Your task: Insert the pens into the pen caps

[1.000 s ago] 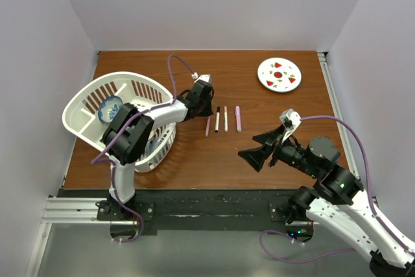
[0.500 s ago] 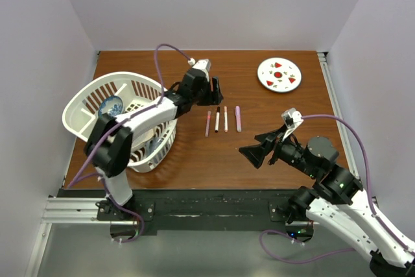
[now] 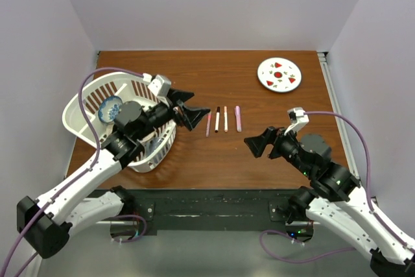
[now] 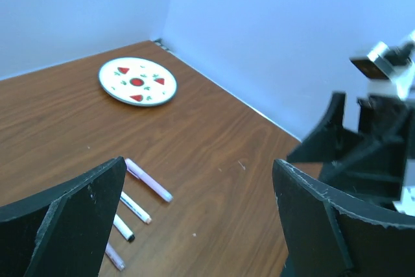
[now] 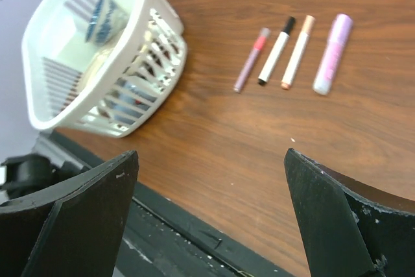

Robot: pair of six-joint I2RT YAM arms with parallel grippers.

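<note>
Four pens lie in a neat row near the middle of the brown table, side by side but not touching, running from near to far. From left to right they are a pink one, a white one with a black end, a white one with a peach end, and a thicker lilac one. The frames do not show whether those coloured ends are caps pushed fully on.

The left gripper hangs just left of the row, beside the right rim of the white basket. Its jaws are spread wide and hold nothing. The right gripper sits to the right of the pens and nearer the table's front edge, pointing left, also spread wide and empty.

A blue patterned bowl lies inside the tilted basket. A white plate with red spots rests near the far right corner, well apart from the pens.
</note>
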